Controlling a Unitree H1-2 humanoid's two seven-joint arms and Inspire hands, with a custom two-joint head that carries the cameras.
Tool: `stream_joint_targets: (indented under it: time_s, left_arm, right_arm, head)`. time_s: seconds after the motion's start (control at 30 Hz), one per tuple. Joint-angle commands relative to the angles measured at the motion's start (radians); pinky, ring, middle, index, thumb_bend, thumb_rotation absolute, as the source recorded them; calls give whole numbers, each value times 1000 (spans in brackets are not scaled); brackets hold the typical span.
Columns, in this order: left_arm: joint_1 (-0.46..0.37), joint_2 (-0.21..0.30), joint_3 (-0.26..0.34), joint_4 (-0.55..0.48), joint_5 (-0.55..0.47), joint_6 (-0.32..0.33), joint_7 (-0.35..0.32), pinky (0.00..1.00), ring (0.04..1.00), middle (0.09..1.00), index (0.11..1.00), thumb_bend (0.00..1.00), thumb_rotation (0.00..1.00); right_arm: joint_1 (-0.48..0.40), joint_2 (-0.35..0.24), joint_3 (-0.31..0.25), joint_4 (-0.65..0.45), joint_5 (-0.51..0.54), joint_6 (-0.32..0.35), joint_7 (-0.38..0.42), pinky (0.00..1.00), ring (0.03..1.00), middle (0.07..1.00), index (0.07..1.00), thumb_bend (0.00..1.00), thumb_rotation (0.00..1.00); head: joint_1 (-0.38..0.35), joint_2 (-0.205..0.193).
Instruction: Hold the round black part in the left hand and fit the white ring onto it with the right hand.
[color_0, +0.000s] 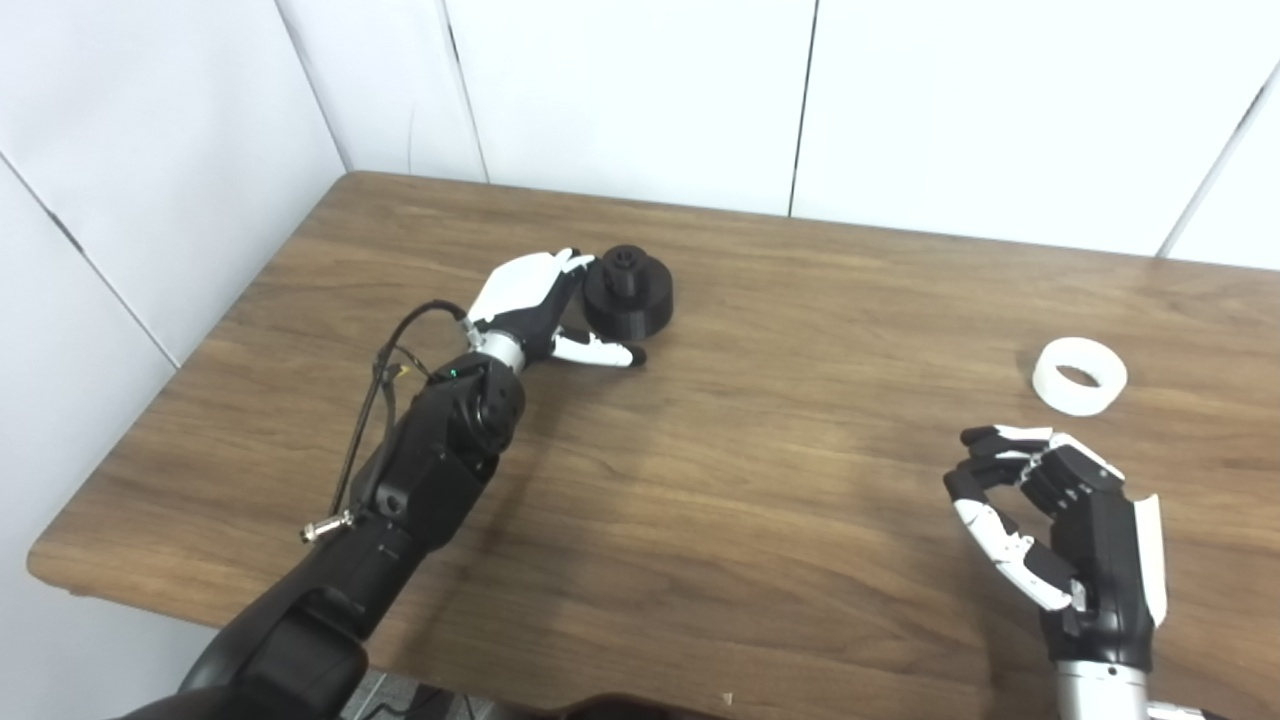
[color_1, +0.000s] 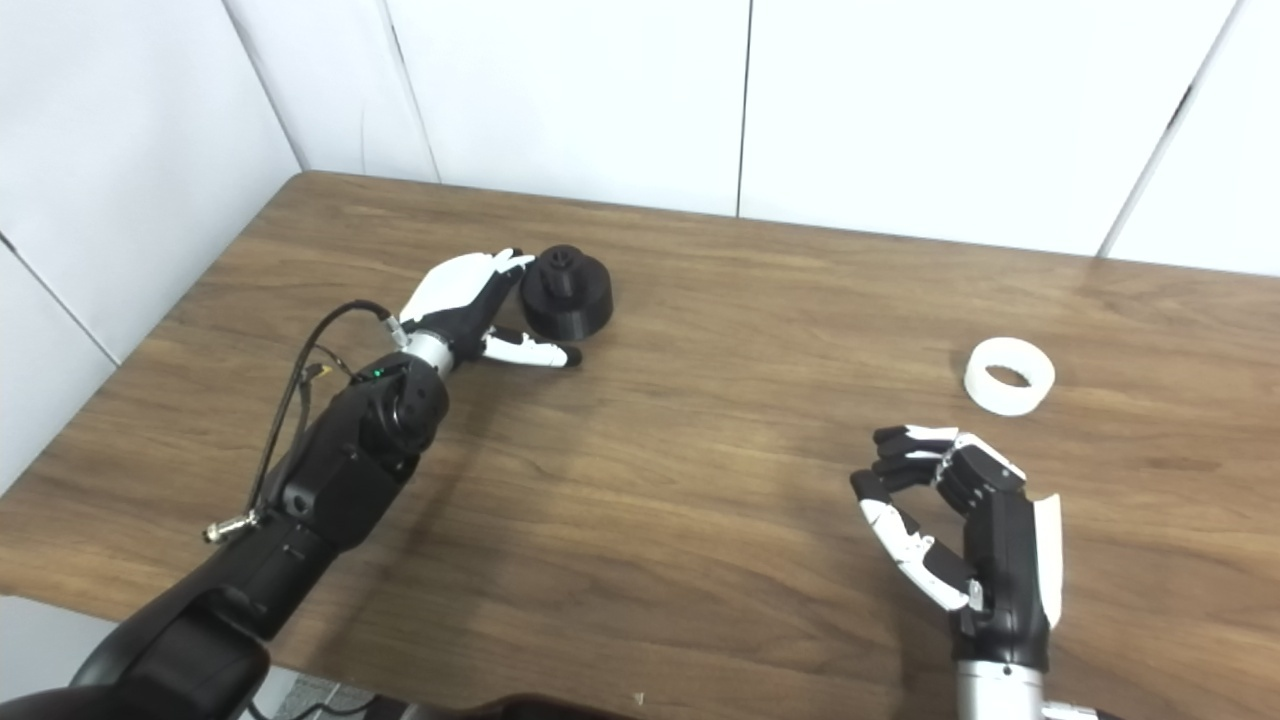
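The round black part (color_0: 628, 293), a squat disc with a small knob on top, rests on the wooden table (color_0: 760, 480) toward the far left. My left hand (color_0: 535, 305) lies open right beside it on its left, fingers reaching along its far side and thumb stretched along the table under its near side; it has no grip on the part. The white ring (color_0: 1079, 375) lies flat on the table at the right. My right hand (color_0: 1050, 520) hovers nearer than the ring, open with fingers curled and nothing in it.
White wall panels (color_0: 640, 90) close off the table's far edge and left side. A black cable (color_0: 385, 400) loops off the left forearm.
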Motion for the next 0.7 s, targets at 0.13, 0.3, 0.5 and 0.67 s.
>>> stream_joint_targets:
  time_s: [0.13,0.3,0.5,0.67]
  left_arm:
    - [-68,-16,44,54,-40,-52,102,938,1000,1000,869,997,455]
    - [-96,-38,77,140,-81,-114,183,933,1000,994,833,954,411]
    - [-118,-64,107,202,-135,-162,238,952,988,962,769,914,339]
    - [-134,-87,126,259,-179,-197,278,909,960,940,725,895,290]
  right_arm:
    - [39,90,-15,-9,-10,-7,-2,438,511,594,496,506,162]
    - [48,90,-17,-28,-13,13,-2,439,515,597,497,506,162]
    - [53,88,-19,-34,-6,16,-1,442,518,602,497,506,161]
    - [57,90,-22,-39,-4,15,-3,446,521,604,497,507,160]
  head:
    - [-7,6]
    - [-8,9]
    - [-10,13]
    - [-14,18]
